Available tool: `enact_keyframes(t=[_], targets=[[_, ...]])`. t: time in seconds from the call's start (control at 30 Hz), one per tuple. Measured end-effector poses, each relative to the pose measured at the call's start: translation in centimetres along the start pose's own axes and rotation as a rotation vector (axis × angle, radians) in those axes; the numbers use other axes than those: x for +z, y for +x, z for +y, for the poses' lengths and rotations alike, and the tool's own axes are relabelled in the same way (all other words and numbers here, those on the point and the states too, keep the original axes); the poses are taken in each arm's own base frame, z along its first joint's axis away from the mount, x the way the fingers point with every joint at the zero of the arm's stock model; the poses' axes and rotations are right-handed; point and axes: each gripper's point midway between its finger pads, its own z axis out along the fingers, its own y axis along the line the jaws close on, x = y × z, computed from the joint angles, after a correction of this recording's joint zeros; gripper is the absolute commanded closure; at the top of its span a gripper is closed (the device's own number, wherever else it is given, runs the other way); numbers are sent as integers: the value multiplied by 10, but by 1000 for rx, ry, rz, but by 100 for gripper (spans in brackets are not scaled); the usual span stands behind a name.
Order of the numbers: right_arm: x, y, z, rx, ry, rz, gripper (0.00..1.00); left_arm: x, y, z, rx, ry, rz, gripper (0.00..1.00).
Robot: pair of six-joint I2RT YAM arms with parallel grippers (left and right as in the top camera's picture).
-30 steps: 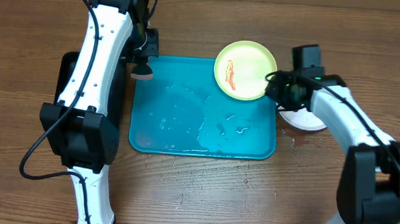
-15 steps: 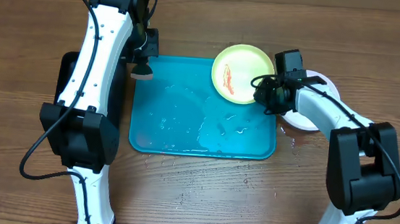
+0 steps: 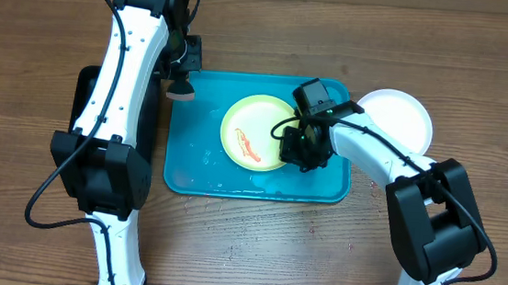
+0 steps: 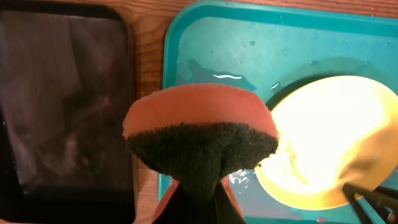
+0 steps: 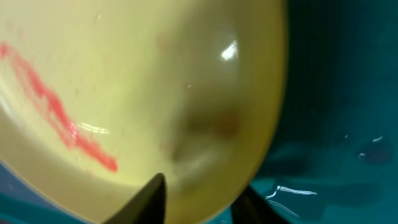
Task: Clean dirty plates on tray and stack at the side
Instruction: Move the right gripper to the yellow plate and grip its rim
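Observation:
A yellow-green plate (image 3: 255,132) with a red smear lies on the wet turquoise tray (image 3: 205,171). My right gripper (image 3: 292,146) is open at the plate's right rim; in the right wrist view the plate (image 5: 137,93) fills the frame with one finger above and one below its edge. My left gripper (image 3: 181,85) hovers over the tray's back left corner, shut on an orange sponge with a dark scrub pad (image 4: 202,140). A white-pink plate (image 3: 394,118) rests on the table right of the tray. The light blue plate is not in view.
A black tray (image 3: 81,100) lies left of the turquoise tray, mostly under my left arm; it also shows in the left wrist view (image 4: 62,99). Water drops lie on the wood in front of the turquoise tray.
My right gripper has moved the yellow-green plate from the tray's back right corner leftward and forward to the tray's middle. The white-pink plate is now uncovered. The left arm has not moved.

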Motion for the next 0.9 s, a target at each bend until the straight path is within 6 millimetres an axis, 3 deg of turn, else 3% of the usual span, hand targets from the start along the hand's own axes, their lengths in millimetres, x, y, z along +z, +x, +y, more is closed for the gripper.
enact_keyframes(t=[0.13, 0.23, 0.37, 0.43, 0.53, 0.7, 0.8, 0.9], targets=[[-17, -35, 11, -144, -8, -118, 32, 0, -1, 0, 0, 1, -3, 96], [-26, -65, 14, -276, 13, -237, 31, 0, -1, 0, 0, 1, -3, 96], [-22, -81, 13, -437, 52, -291, 35, 0, -1, 0, 0, 1, -3, 96], [-11, -84, 9, -486, 72, -286, 40, 0, -1, 0, 0, 1, -4, 96], [9, -85, 2, -528, 95, -258, 59, 0, -1, 0, 0, 1, -3, 96], [11, -92, 3, -553, 100, -285, 70, 0, -1, 0, 0, 1, -4, 96], [11, -92, 2, -537, 101, -285, 96, 0, -1, 0, 0, 1, -4, 96], [10, -92, 4, -488, 86, -285, 96, 0, -1, 0, 0, 1, -4, 96]])
